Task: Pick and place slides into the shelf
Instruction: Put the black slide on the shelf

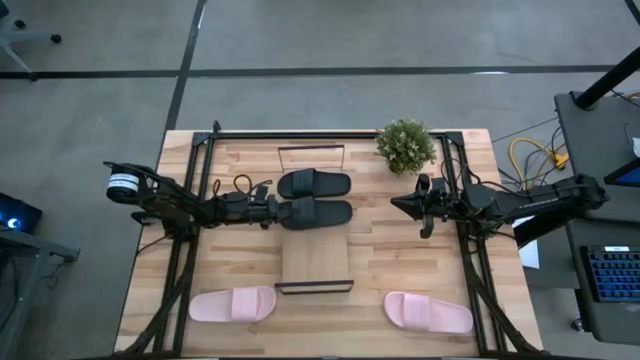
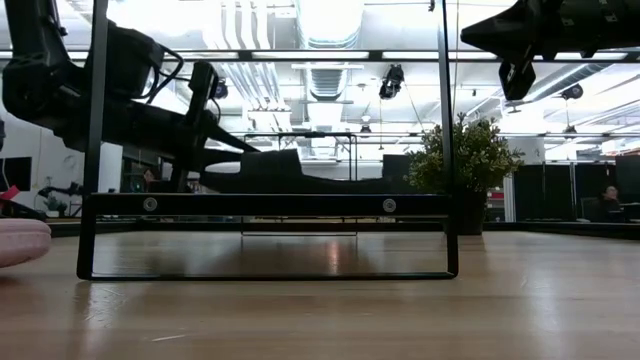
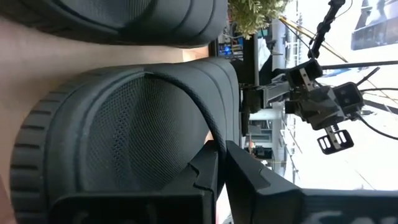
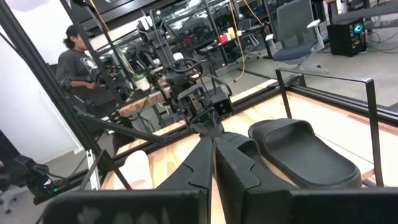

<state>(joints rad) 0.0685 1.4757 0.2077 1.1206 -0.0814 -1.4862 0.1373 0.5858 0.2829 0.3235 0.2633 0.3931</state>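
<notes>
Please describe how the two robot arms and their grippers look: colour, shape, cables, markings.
Both arms are dark, slim and jointed. The left gripper and right gripper each have two black angular fingers. The left arm has a white ringed band at its base, with black cables looping beside it.

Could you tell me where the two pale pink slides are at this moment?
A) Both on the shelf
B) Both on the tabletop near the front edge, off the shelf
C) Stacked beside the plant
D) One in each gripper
B: in the high view both pink slides lie on the tabletop, either side of the shelf.
</notes>
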